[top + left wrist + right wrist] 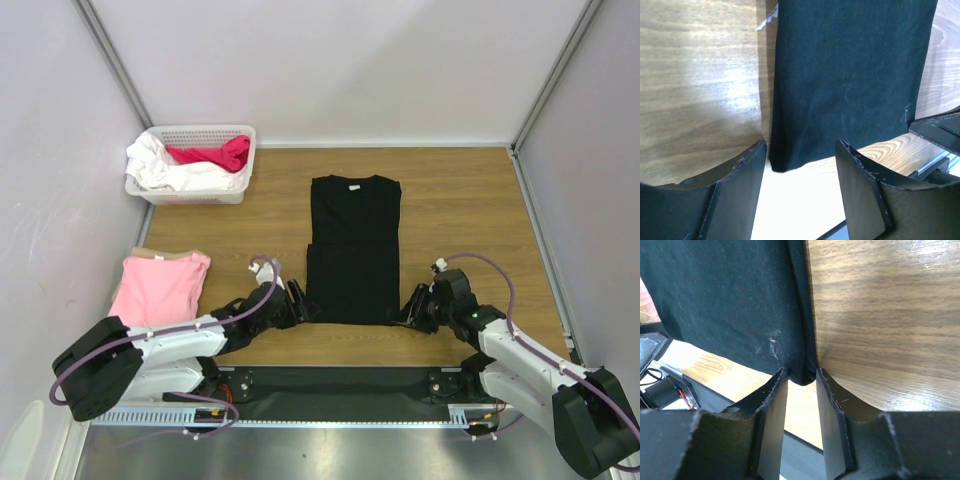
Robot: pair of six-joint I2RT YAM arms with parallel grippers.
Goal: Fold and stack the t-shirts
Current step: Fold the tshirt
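The wooden table point(470, 200) carries the black shirt point(352, 250) at its middle, sleeves already turned in to make a long narrow strip. Its long axis runs near to far, collar at the far end, hem at the near edge. That puts both hem corners within reach for what looks like a fold away from the arms.

The pink shirt point(160, 285) lies folded at the near left, probably the base of the stack. A basket point(185, 195) of other clothes sits far left.

The left gripper point(297, 303) is spread wide around the near-left corner, not gripping. The right gripper point(412, 312) has narrowed onto the near-right corner; I cannot tell if it pinches.
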